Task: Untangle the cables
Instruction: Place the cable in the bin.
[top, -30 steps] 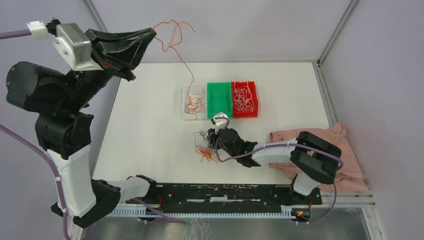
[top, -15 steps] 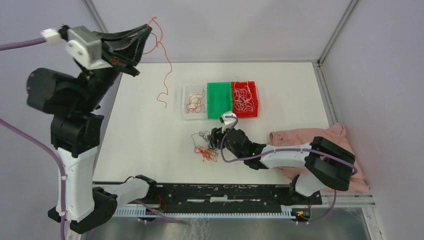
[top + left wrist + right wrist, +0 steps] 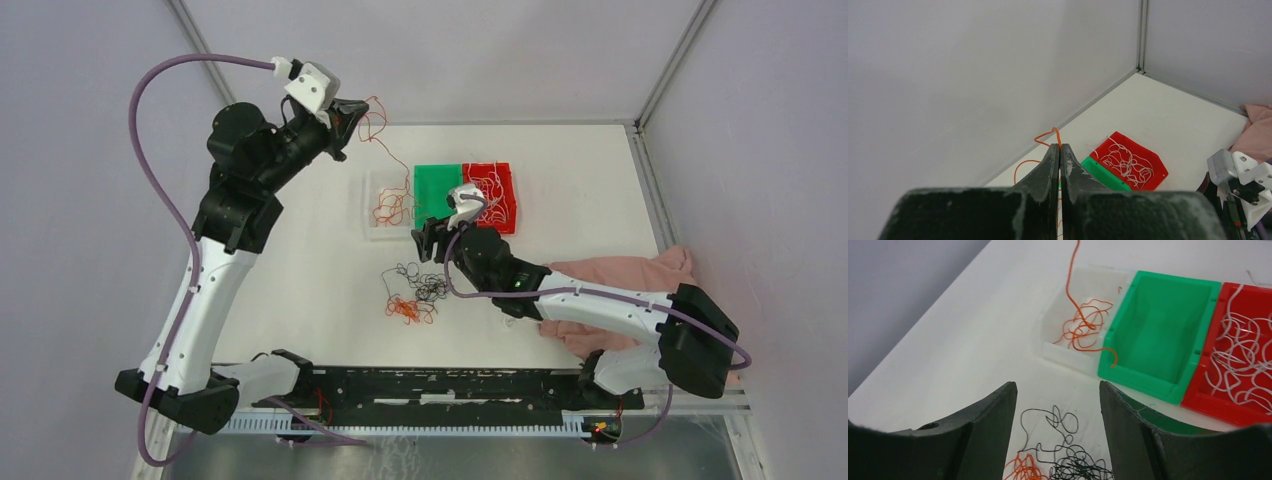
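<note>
- Left gripper point(image 3: 1060, 148) jaws pressed together, pinching an orange wire point(image 3: 1048, 136) at the tips.
- Red bin point(image 3: 1158, 176) holds white wires point(image 3: 1126, 161); green bin point(image 3: 1098, 171) touches it.

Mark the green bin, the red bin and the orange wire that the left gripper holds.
green bin point(image 3: 1160, 330), right wrist view, bare floor inside.
red bin point(image 3: 1220, 409), right wrist view, near wall.
orange wire point(image 3: 1054, 131), left wrist view, kinked loop at its top.
</note>
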You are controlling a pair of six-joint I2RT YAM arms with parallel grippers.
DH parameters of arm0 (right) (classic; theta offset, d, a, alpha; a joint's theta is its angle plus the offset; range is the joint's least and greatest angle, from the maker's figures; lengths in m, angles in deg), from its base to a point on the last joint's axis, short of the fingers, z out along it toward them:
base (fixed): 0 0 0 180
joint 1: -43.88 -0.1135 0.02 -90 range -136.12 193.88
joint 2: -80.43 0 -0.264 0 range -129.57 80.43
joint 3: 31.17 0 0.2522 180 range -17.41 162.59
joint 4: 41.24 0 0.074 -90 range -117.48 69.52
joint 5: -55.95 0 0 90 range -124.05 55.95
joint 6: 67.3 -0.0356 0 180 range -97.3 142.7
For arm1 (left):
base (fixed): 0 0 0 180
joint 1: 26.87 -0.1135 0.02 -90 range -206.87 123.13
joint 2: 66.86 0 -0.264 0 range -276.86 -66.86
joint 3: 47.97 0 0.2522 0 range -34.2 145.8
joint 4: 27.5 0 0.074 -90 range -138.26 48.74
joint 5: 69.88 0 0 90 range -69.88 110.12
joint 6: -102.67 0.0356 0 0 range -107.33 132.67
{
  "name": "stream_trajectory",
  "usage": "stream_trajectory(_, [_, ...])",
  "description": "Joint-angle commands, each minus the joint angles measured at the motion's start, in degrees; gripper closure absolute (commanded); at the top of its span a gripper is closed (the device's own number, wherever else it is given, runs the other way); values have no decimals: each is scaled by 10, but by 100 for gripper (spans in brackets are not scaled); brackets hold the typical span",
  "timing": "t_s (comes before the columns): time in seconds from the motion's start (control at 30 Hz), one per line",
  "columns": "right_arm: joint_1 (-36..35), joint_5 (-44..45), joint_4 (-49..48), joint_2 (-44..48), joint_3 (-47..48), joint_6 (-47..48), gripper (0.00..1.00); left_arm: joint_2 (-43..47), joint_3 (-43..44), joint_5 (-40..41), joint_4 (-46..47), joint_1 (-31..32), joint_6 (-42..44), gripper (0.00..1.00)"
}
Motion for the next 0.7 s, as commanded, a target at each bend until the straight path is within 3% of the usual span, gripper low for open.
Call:
stream_trajectory(0.0, [24, 31, 32, 18, 19, 2, 32, -13, -3, 10, 51, 3, 38, 97])
stream_trajectory(0.3, [44, 68, 41, 41, -13, -10, 34, -64, -6, 11, 71, 3, 47, 97])
stream_trajectory(0.67, [48, 72, 55, 69, -37, -16, 36, -107, -37, 41, 93, -5, 124, 97])
